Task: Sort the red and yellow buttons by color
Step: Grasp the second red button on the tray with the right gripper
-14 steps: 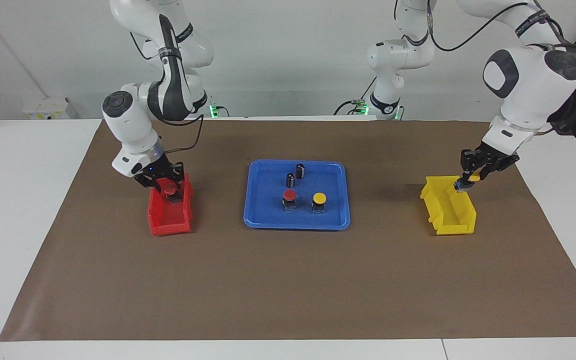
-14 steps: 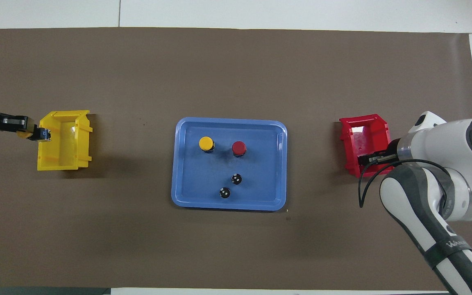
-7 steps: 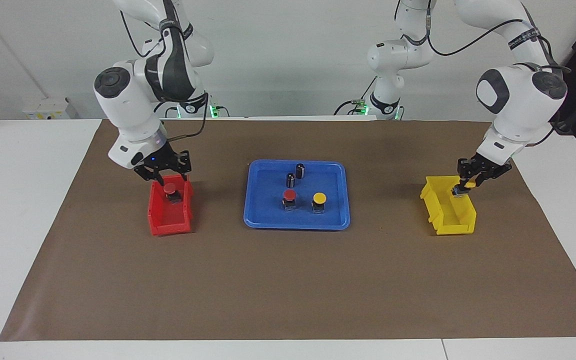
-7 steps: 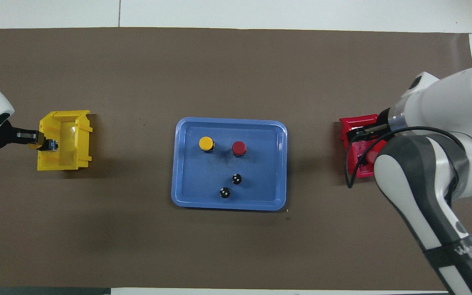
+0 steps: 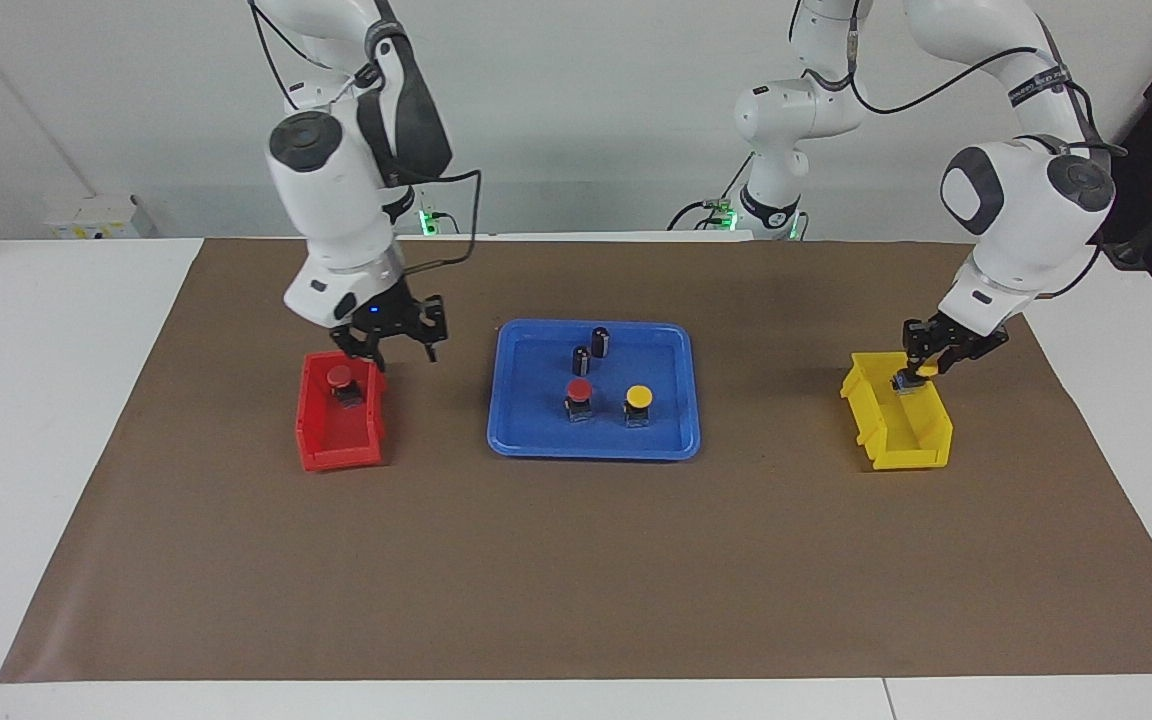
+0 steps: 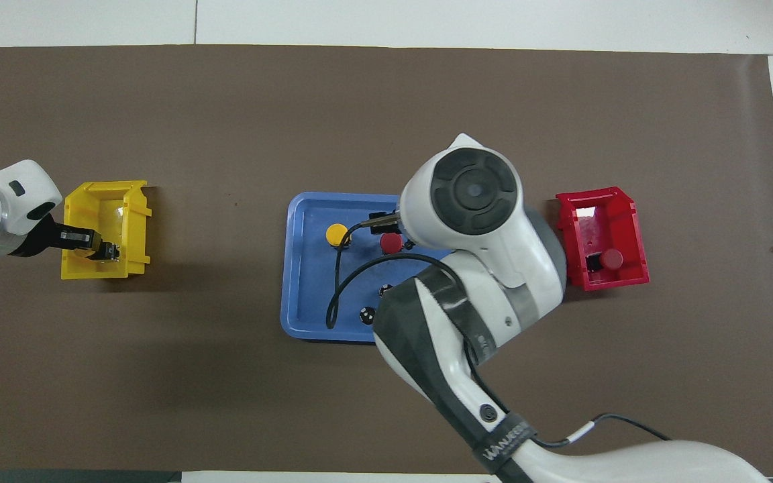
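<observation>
One red button (image 5: 340, 378) sits in the red bin (image 5: 336, 440), at the end nearer the robots; it also shows in the overhead view (image 6: 611, 258). My right gripper (image 5: 388, 348) is open and empty, raised over the blue tray (image 5: 536, 440). A second red button (image 5: 579, 395) and a yellow button (image 5: 639, 402) stand side by side on the tray. My left gripper (image 5: 921, 366) is shut on the other yellow button (image 5: 926, 371), low over the yellow bin (image 5: 911, 440) at the end nearer the robots.
Two small black cylinders (image 5: 601, 341) (image 5: 581, 360) stand on the tray, nearer the robots than the buttons. In the overhead view my right arm covers part of the tray (image 6: 306, 308). A brown mat (image 5: 576, 560) covers the table.
My right gripper let go of the red button in the red bin, rose and swung toward the tray. My left gripper sank with the yellow button toward the yellow bin.
</observation>
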